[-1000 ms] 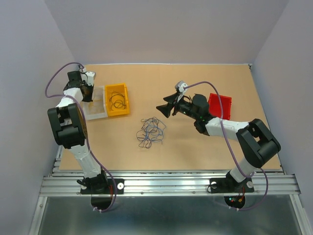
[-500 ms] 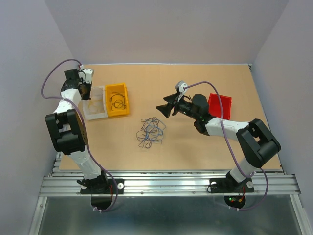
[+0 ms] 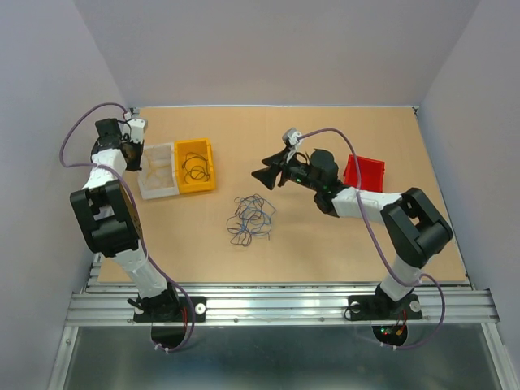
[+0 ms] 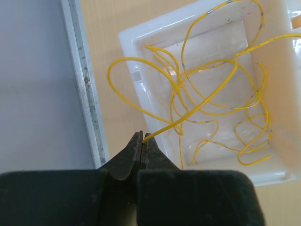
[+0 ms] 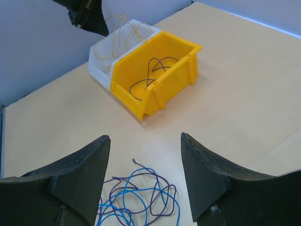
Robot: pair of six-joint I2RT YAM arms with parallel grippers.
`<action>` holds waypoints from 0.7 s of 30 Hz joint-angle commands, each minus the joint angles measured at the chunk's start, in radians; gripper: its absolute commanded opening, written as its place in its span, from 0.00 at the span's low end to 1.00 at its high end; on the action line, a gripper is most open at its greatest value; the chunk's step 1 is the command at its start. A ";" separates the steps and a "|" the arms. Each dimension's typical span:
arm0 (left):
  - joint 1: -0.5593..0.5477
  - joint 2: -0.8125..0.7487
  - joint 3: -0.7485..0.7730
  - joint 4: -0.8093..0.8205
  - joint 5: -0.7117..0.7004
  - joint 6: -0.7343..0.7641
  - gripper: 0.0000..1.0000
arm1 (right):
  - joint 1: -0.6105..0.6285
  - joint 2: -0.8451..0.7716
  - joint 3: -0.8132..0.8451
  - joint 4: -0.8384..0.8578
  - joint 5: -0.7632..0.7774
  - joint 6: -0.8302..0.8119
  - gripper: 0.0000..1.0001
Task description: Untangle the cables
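The tangled cables [image 3: 250, 219] lie in a loose bunch of thin blue and purple loops mid-table; they also show at the bottom of the right wrist view [image 5: 136, 202]. My right gripper [image 3: 264, 175] is open and empty, hovering just behind and right of the bunch, its jaws spread wide [image 5: 143, 141]. My left gripper [image 3: 130, 156] is at the far left by the white bin [image 3: 158, 171]. Its jaws are shut [image 4: 142, 137] on the end of a yellow cable [image 4: 164, 128] that trails into the white bin [image 4: 160, 27] among other yellow loops.
A yellow bin [image 3: 196, 165] next to the white one holds a few dark cables [image 5: 150, 75]. A red bin [image 3: 364, 173] sits behind my right arm. The table's left metal edge [image 4: 87, 94] and the side wall are close to my left gripper.
My left gripper has drawn leftward, away from the white bin, toward the wall. My right gripper has shifted a little left and farther back. The tangle has not moved.
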 commanded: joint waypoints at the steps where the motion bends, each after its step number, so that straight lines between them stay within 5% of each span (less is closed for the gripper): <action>1: -0.007 0.013 0.035 -0.014 0.004 0.034 0.00 | 0.031 0.077 0.139 0.003 -0.023 0.058 0.66; 10: -0.003 -0.025 0.017 0.009 -0.095 0.071 0.00 | 0.063 0.177 0.239 -0.043 -0.006 0.063 0.64; 21: 0.043 -0.061 -0.032 0.049 0.041 0.063 0.00 | 0.063 0.174 0.232 -0.045 -0.008 0.056 0.64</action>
